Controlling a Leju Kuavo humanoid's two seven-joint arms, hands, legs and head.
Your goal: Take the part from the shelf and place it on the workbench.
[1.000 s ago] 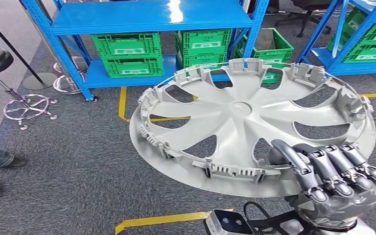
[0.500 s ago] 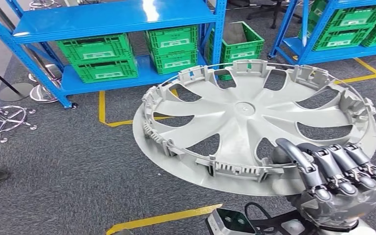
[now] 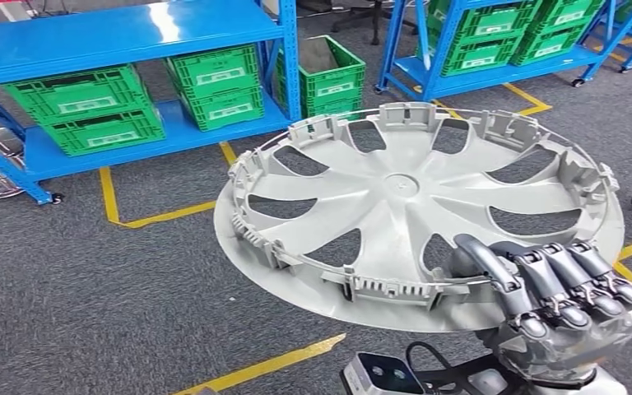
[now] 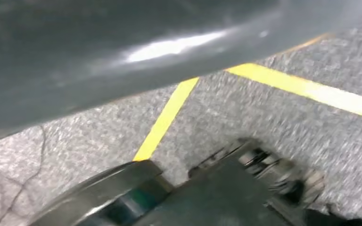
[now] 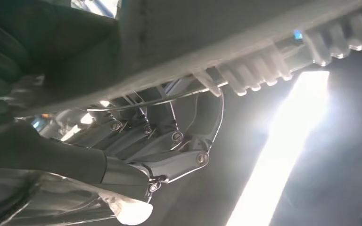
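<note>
One hand (image 3: 564, 309), the right, grasps the part (image 3: 415, 210), a grey wheel cover. Its dark fingers (image 3: 535, 284) curl over the near rim and onto the ribbed inner face, which is turned up toward the head camera. The cover sits nearly flat, tilted slightly, in the air above the carpet (image 3: 90, 296) and well apart from the shelf (image 3: 123, 37). In the right wrist view the fingers (image 5: 169, 155) hook over the rim of the cover (image 5: 245, 42), by its row of small teeth. Yellow tape (image 3: 164, 216) marks the floor. Green crates (image 3: 82, 107) stand on the lower blue shelf, and two more (image 3: 329, 70) stand stacked on the floor beside the shelf's post. A second rack (image 3: 494, 41) further right also holds green crates. Whether the left hand is released or clenched I cannot tell; its wrist view shows carpet, a yellow line (image 4: 167, 117) and a blurred grey surface.
</note>
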